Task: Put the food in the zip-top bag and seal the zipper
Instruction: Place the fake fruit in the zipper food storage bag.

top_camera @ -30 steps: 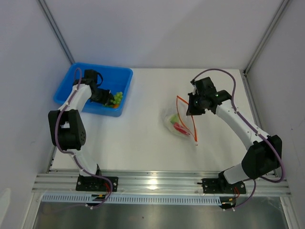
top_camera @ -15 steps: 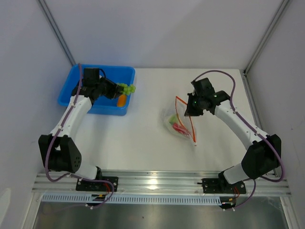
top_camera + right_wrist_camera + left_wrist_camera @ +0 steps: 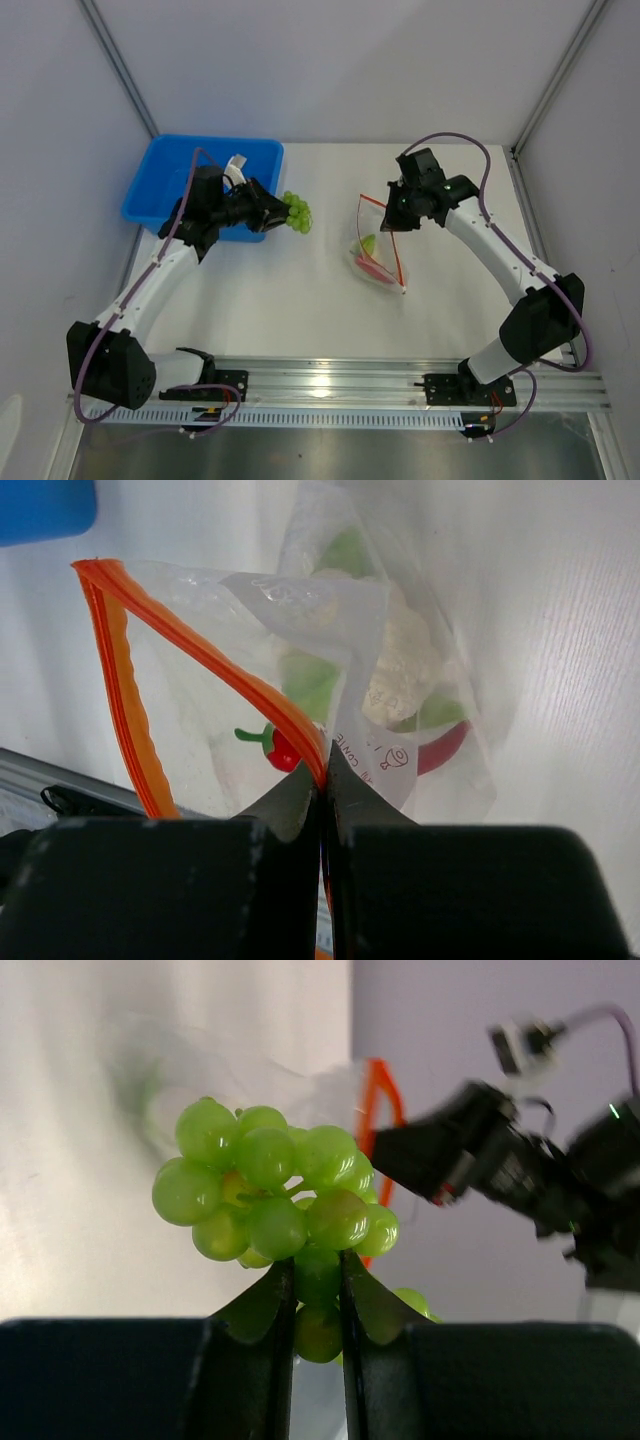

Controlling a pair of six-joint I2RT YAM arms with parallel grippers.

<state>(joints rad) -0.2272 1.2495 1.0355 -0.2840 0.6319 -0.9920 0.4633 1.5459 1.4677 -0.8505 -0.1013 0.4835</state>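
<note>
left end effector — clamps grape bunch, now past blue bin | right end effector — still pinches zipper

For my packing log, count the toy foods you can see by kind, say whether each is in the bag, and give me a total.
Grape bunch: 1, held in the left end effector, outside the bag
Cauliflower: 1, in the bag
Chili: 1, in the bag
Total: 3
</note>
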